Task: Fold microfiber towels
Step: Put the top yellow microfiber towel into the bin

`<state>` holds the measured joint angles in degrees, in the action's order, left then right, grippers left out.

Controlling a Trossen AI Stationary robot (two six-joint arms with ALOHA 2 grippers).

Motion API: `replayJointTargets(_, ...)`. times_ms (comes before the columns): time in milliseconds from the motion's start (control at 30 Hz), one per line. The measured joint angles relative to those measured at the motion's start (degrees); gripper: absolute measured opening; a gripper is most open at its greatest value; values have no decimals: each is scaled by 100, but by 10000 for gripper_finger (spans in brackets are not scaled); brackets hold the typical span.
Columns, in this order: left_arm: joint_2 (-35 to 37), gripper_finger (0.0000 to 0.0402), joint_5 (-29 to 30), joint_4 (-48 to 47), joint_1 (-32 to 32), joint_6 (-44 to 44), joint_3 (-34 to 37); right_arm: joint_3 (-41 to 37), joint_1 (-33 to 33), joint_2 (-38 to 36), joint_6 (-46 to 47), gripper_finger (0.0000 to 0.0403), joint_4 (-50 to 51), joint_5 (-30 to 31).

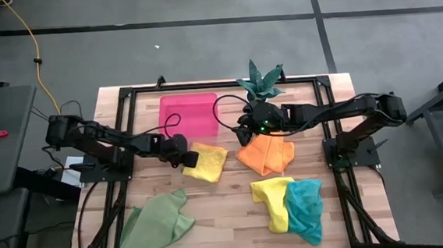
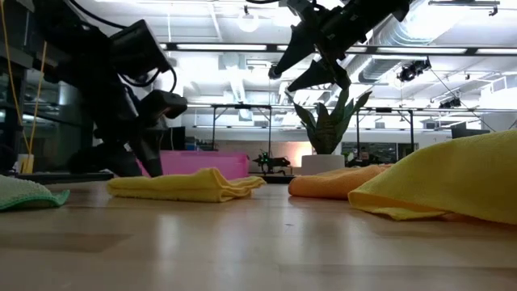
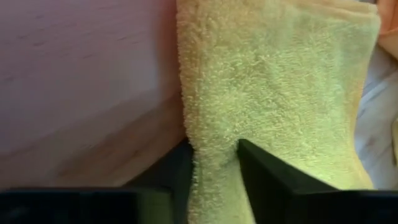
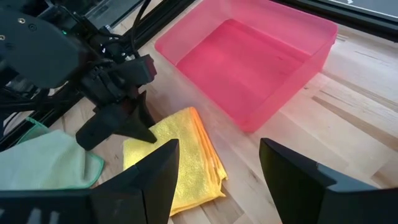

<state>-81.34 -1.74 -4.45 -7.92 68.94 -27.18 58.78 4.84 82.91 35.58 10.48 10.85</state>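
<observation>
Nubby cloth yellow towel (image 3: 267,87) — smooth plastic pink tray (image 4: 249,59) — wood table (image 1: 227,209).

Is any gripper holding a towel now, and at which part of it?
The left gripper is still closing on the folded yellow towel at its edge nearest the arm. The right gripper is open, holding nothing.

bare wood (image 1: 227,198) mid-table, pink tray (image 1: 189,114) and plant (image 1: 260,80) behind

Even overhead light, soft shadows; ceiling lamps (image 2: 247,23) glare in low view; left wrist view blurred.
</observation>
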Motion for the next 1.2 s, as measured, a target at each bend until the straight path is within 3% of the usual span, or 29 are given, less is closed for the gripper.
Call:
replayJointTargets(67, 70, 39, -110, -26, -21, -124, 15, 1, 0, 0, -1, 215, 0, 2)
replayJointTargets(133, 170, 12, -235, 59, -23, -205, 15, 1, 0, 0, 1, 215, 0, 2)
replayJointTargets(433, 1571, 2, -573, -274, -101, -502, -394, 1, 0, 0, 21, 215, -123, 0)
replayJointTargets(667, 2298, 1, -535, -1238, -752, -1072, -1351, 1, 1, 0, 14, 215, -376, 0)
replayJointTargets(933, 1965, 0, -824, -2279, -2147, -2474, -2740, 1, 2, 0, 1, 215, -446, -2)
replayJointTargets(1200, 662, 0, -1859, -2570, -3649, -3475, -3638, 1, 2, 0, 1, 215, -442, -4)
